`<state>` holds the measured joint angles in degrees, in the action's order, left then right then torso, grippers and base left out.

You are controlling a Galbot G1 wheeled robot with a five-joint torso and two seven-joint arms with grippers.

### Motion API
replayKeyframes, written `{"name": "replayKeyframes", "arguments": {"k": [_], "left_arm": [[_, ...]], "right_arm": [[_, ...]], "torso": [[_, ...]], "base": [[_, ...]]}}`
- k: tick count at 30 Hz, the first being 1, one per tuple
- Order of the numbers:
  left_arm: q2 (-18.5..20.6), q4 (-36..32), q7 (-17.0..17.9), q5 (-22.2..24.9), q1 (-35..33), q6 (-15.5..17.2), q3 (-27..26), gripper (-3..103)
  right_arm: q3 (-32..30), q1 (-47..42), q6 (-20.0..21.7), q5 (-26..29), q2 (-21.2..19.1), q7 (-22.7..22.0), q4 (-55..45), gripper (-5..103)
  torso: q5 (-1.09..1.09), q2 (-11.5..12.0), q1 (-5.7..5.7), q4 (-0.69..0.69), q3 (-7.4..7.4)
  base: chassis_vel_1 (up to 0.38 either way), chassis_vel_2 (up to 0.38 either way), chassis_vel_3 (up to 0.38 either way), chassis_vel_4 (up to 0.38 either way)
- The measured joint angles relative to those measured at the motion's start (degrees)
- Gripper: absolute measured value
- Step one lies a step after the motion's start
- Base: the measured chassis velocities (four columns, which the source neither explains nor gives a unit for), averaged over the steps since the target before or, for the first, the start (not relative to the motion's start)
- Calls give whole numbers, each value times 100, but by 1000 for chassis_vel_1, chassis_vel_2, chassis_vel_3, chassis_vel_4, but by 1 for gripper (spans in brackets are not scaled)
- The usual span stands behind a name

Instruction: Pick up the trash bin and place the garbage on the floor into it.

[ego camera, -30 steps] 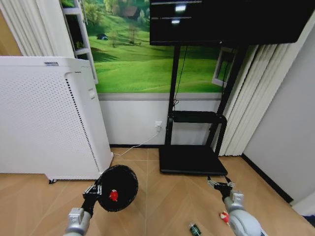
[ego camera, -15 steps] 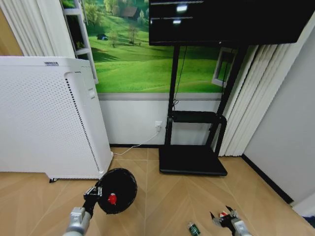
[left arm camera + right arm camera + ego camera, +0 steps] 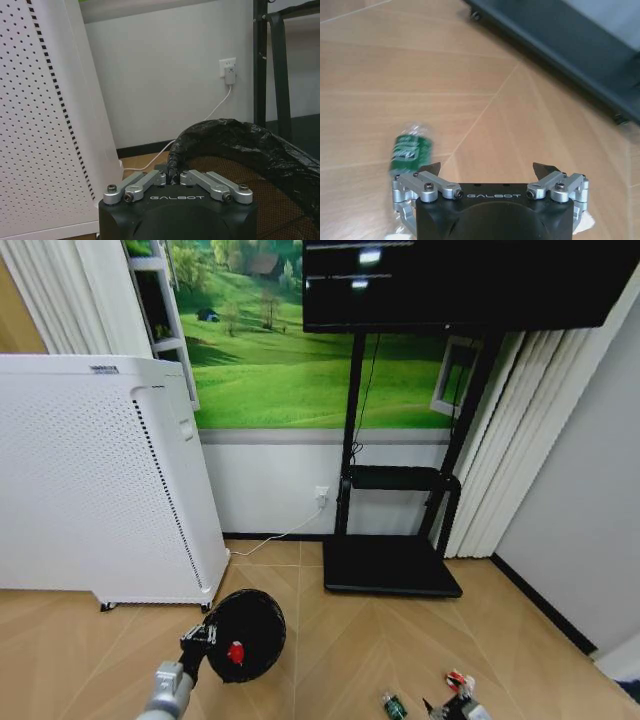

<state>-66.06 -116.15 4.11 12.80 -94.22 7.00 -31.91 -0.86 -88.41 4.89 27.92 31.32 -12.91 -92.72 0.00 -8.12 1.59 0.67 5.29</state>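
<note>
You have the trash bin (image 3: 244,634) lifted off the floor in front of the white perforated appliance (image 3: 95,480), tipped on its side so its mouth faces the head camera; one red crushed piece (image 3: 236,651) lies inside. The left gripper (image 3: 172,176) pinches the lined rim. Farther from the appliance, the right gripper (image 3: 487,170) hangs low with jaws spread. The green bottle (image 3: 411,148) lies flat beside one fingertip, long axis roughly along the gripper's reach. A red-and-white piece (image 3: 456,679) lies close by.
</note>
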Motion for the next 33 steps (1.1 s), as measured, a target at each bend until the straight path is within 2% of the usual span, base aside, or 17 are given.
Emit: {"name": "replayKeyframes", "arguments": {"k": [5,8,15,27,33], "left_arm": [[193,29,3,56,79,63,-11,6],[209,41,5,62,98,66,-12,6],[217,124,13,7,181,81,95,6],[207,196,17,-75,196,48,122,6],[205,232,20,-84,257,37,172,6]], "right_arm": [[597,246,-104,-68,111,66,179,100],[680,283,-111,-79,158,67,203,100],[1276,771,-199,-150,672,50,646,100],[1431,1093,-258,-207,1227,11,1376,100],[1413,1219,-224,-180,1367,-86,1701,100]], "torso": [[0,0,0,0,0],[-1,0,0,0,0],[-1,0,0,0,0],[0,0,0,-1,0],[0,0,0,0,0]], "base": [[0,0,0,0],[0,0,0,0],[0,0,0,0],[0,0,0,0],[0,0,0,0]]}}
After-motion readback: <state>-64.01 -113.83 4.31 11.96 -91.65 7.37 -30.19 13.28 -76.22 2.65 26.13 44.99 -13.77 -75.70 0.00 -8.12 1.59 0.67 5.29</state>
